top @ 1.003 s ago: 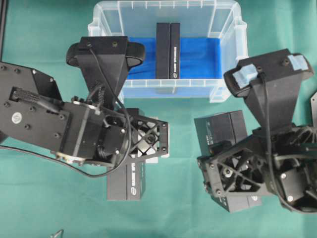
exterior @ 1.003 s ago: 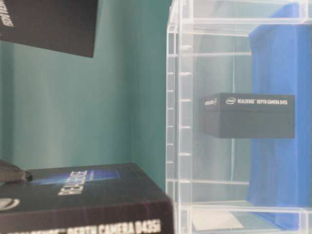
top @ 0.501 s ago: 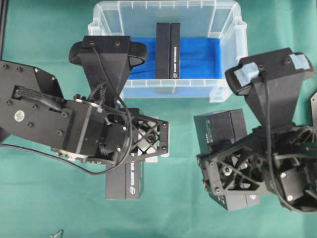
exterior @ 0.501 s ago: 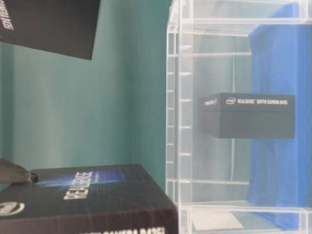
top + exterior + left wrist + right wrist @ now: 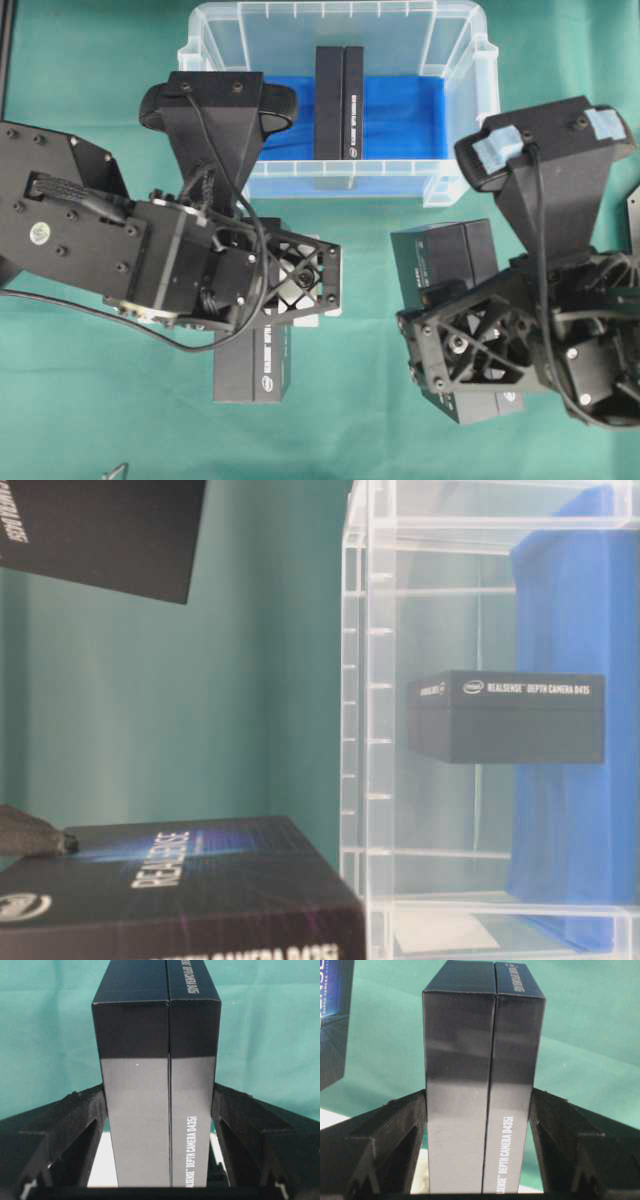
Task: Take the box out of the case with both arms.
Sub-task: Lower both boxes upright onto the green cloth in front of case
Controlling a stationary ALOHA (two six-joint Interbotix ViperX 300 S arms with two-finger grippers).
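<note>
Your left fingers (image 5: 82, 1125) pinch one black box (image 5: 160, 1075), your right fingers (image 5: 400, 1130) another (image 5: 482, 1085); both boxes are half hidden overhead.

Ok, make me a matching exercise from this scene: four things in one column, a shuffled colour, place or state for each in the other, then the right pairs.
Column one:
1. left gripper
2. case
3. blue sheet
4. table cloth

Column two:
A. clear plastic, with the inner box standing in it
B. teal, spread under everything
C. clamped on the outer box, in front of the case
D. lines the floor of the case

Pairs: 1-C, 2-A, 3-D, 4-B.
</note>
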